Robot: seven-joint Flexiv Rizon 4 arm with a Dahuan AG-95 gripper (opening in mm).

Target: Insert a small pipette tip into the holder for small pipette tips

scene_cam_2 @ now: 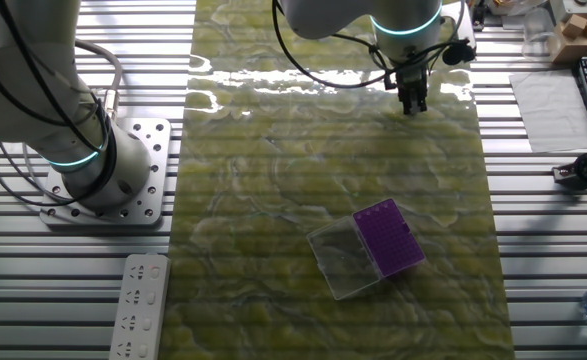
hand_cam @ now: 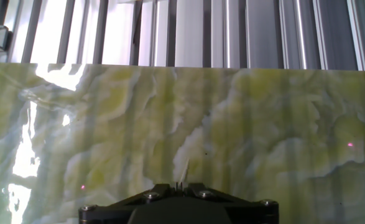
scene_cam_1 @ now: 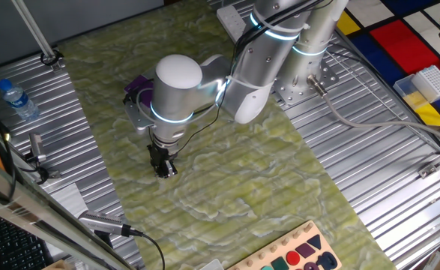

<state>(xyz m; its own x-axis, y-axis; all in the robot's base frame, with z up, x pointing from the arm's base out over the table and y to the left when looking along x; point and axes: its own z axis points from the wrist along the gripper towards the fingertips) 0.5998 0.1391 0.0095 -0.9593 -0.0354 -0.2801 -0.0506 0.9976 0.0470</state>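
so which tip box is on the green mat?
The purple box with the clear lid, on the mat. The white rack sits off it.

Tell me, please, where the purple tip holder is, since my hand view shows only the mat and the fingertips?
Observer: The holder for small pipette tips lies on the green mat, far from the gripper, which hangs about halfway along the mat.
Operator: Is its cover on?
Observer: No, the clear cover lies open beside it, touching one edge, so the holes are exposed.
Operator: Is anything between them?
Observer: Only bare mat shows there.
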